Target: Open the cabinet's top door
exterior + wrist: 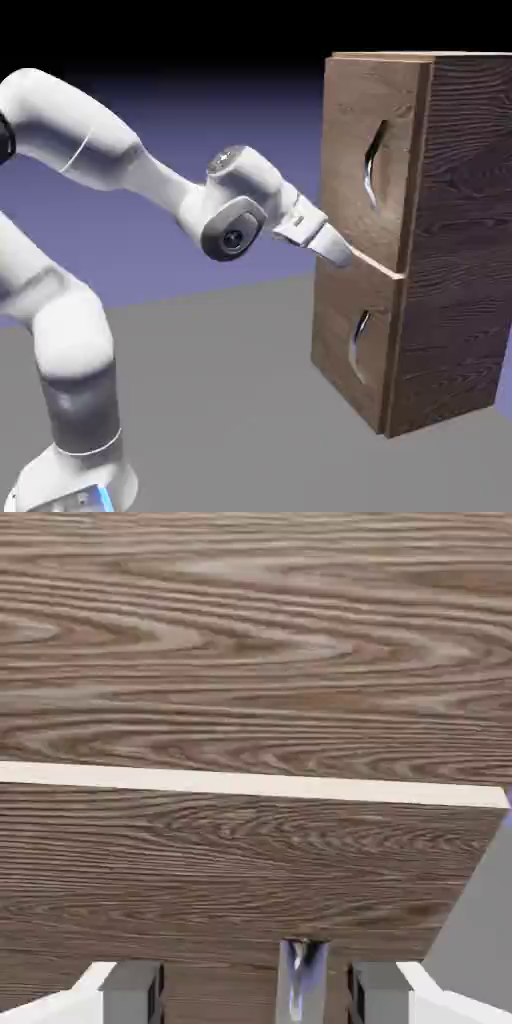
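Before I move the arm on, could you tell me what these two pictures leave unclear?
- Exterior view: whether the gripper touches the cabinet; its tips merge with the front edge near the seam.
- Hand view: the top door shows above the seam, its handle out of view.
- Hand view: the silver handle below the seam is cut off by the bottom edge.

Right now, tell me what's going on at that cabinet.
A white arm is reaching toward the cabinet with its gripper right at the pale seam between the two doors. The jaws are open and hold nothing. In the hand view a silver handle shows between the fingertips, not yet clamped. The top door looks shut, its own handle untouched.
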`<action>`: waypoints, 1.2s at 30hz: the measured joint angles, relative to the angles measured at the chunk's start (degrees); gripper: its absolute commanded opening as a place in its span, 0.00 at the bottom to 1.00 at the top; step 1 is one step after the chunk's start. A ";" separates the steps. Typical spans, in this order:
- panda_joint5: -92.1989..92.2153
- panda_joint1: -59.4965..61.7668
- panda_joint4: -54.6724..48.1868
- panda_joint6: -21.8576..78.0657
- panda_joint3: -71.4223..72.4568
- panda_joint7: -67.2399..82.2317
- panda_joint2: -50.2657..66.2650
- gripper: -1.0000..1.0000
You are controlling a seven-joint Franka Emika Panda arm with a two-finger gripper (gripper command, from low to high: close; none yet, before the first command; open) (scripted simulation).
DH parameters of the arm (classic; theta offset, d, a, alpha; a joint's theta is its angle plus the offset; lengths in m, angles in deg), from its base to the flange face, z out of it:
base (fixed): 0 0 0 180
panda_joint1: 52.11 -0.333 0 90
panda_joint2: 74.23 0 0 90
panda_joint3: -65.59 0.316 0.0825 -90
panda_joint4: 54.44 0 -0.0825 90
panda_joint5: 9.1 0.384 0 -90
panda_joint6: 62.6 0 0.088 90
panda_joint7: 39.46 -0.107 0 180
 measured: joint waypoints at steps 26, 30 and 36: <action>-64.80 -13.32 -8.19 2.34 -14.22 15.74 -5.58 0.50; -74.77 -15.37 -9.45 2.70 -16.40 18.17 -6.43 0.50; -89.72 -18.45 -11.34 3.24 -19.68 21.80 -7.72 0.50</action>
